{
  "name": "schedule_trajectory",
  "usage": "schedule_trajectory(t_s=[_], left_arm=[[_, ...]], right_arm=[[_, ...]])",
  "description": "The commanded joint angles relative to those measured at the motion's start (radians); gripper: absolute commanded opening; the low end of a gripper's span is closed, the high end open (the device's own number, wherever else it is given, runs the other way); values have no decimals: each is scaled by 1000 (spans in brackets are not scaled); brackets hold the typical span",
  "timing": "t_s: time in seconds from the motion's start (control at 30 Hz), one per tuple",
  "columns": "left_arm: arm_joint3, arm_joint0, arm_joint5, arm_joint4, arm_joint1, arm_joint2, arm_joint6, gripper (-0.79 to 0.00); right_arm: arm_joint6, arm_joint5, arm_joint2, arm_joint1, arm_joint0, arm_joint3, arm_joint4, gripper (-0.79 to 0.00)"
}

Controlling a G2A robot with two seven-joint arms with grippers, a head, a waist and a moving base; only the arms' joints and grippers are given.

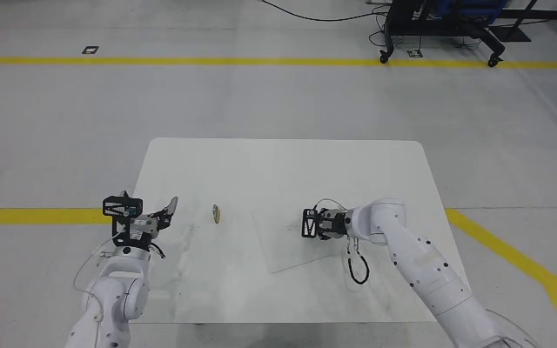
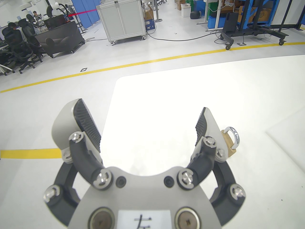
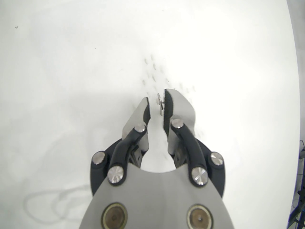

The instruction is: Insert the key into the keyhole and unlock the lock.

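Note:
A small brass padlock (image 1: pixel 217 213) with a silver shackle lies on the white table (image 1: pixel 287 165), left of centre. My left gripper (image 1: pixel 157 213) hovers open near the table's left edge, a short way left of the padlock (image 2: pixel 230 141), which lies just outside one finger (image 2: pixel 209 125). My left gripper (image 2: pixel 141 110) has nothing between its fingers. My right gripper (image 1: pixel 307 223) is low over the table's middle right. A thin silver key (image 3: pixel 160 102) stands on edge between the fingers of my right gripper (image 3: pixel 157 96). It rests against one pad (image 3: pixel 168 106), with a narrow gap to the other.
A faint clear sheet (image 1: pixel 296 244) lies flat on the table under my right gripper. A black cable loop (image 1: pixel 357 265) hangs from the right arm. Yellow floor lines (image 1: pixel 261 61) and a black wheeled rack (image 1: pixel 452 30) are beyond the table.

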Motion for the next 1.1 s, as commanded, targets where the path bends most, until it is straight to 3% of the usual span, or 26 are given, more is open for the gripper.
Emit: schedule_trajectory(t_s=[0.0,0.33,0.6,0.73,0.97,1.07], left_arm=[[0,0,0,0,0,0,0,0],[0,0,0,0,0,0,0,0],[0,0,0,0,0,0,0,0],[0,0,0,0,0,0,0,0],[0,0,0,0,0,0,0,0],[0,0,0,0,0,0,0,0]], right_arm=[[14,11,-9,-1,5,1,-7,-785],[-39,8,7,8,4,-27,1,-785],[-304,-36,120,43,-71,-64,37,-785],[-504,-86,162,53,-84,16,174,-785],[-775,-86,-34,106,-14,171,530,-785],[-776,-86,-107,140,41,248,604,-785]])
